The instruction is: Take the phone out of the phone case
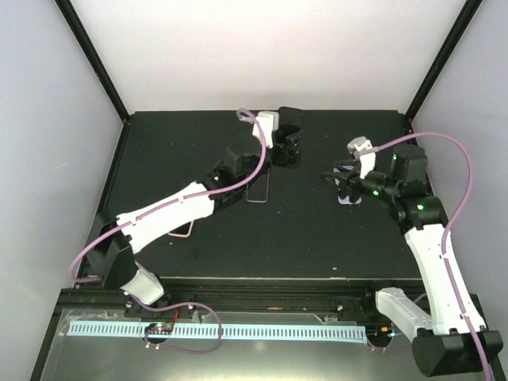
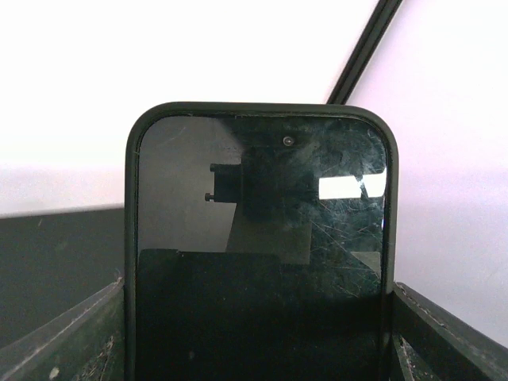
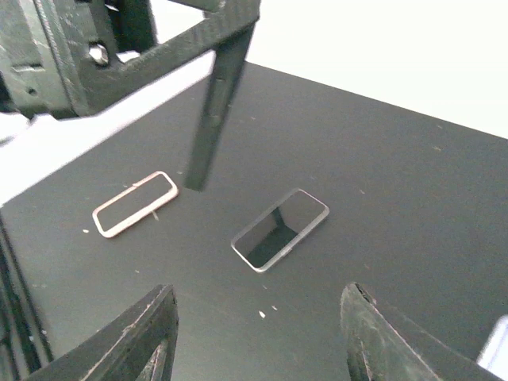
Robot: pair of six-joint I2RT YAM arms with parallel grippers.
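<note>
Phone point(image 2: 262, 238): screen is glossy glass, mirror-like, with fine hairline scratches. Phone case point(image 2: 131, 238): dark, matt, smooth, rubbery-looking. Left gripper point(image 2: 258, 295): fingers point(image 2: 63, 341) either side of the phone case are dark matt plastic, rough and dusty. Table point(image 3: 381, 143): black, matt, lightly speckled. Second phone point(image 3: 279, 228): glossy face, silvery rim. Pink frame point(image 3: 135, 203): dull sheen.
</note>
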